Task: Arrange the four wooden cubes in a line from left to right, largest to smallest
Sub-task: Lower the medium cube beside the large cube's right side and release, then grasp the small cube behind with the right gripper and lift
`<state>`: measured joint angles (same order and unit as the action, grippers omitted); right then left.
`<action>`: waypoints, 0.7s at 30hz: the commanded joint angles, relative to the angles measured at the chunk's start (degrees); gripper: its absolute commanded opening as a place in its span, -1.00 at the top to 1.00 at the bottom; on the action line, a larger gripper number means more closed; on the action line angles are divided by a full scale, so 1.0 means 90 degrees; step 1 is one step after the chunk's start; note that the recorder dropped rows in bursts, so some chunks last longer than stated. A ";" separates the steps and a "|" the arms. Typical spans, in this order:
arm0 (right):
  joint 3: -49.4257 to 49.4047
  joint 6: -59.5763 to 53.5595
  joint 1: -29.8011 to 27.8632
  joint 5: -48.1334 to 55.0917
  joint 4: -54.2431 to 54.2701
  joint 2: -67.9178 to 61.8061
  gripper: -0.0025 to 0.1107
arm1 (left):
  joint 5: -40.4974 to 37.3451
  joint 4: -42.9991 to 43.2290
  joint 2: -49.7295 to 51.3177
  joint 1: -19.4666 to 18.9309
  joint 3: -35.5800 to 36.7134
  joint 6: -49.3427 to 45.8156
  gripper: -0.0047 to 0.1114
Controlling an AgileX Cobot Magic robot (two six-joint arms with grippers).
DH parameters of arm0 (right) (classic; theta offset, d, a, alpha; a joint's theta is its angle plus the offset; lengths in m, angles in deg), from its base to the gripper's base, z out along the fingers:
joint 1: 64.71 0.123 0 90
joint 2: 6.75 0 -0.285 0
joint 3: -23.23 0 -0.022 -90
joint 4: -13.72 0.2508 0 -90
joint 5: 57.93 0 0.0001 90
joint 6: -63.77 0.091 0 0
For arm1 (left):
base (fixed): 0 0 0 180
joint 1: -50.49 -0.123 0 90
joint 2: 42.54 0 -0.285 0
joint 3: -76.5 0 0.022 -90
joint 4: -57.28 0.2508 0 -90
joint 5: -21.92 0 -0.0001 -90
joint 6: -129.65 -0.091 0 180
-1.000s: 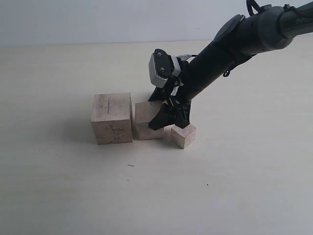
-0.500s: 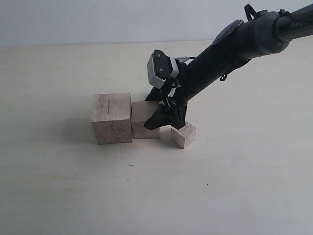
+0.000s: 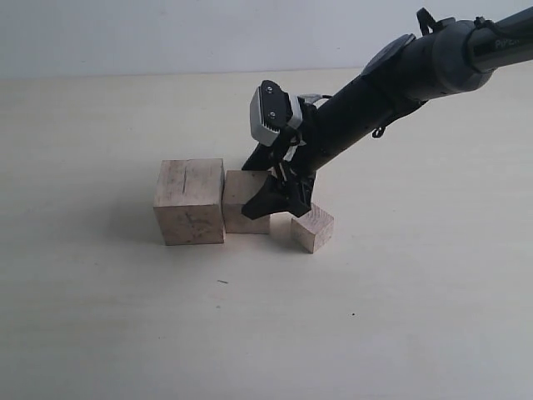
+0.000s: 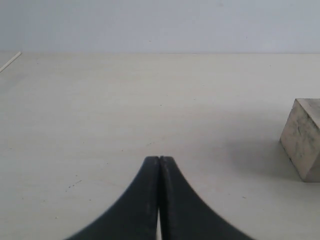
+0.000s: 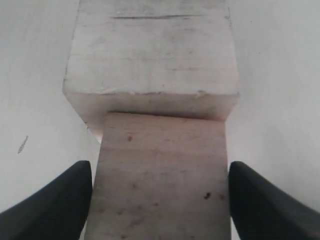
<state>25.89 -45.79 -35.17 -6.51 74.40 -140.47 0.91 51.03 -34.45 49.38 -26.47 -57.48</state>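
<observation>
The largest cube, with a dark crack on top, stands on the left. The second-largest cube sits flush against its right side. My right gripper is part open around this second cube, one finger on each side. In the right wrist view the second cube lies between the fingers of the right gripper and butts against the cracked cube. A small cube rests just right of the gripper. I see only three cubes. My left gripper is shut and empty.
The pale table stretches around the cubes. The right arm reaches in from the upper right. One cube shows at the edge of the left wrist view, well away from that gripper.
The right gripper has slid left with the second-largest cube, closing the gap until it touches the largest cube. The small cube has not moved.
</observation>
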 commanded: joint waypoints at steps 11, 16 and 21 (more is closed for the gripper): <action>-0.0008 -0.0043 -0.0021 0.0444 0.0082 0.0004 -0.31 | 0.0065 0.0007 -0.0034 -0.0014 0.0022 -0.0008 0.92; -0.0008 -0.0043 -0.0021 0.0431 0.0126 0.0036 -0.31 | 0.0065 0.0007 -0.0034 -0.0014 0.0022 -0.0008 0.92; -0.0008 0.0162 -0.0021 0.0250 -0.0030 0.0581 -0.31 | 0.0065 0.0007 -0.0034 -0.0014 0.0022 -0.0008 0.92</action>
<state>25.89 -45.52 -35.17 -3.93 74.43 -137.97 0.91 51.03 -34.45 49.38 -26.47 -57.48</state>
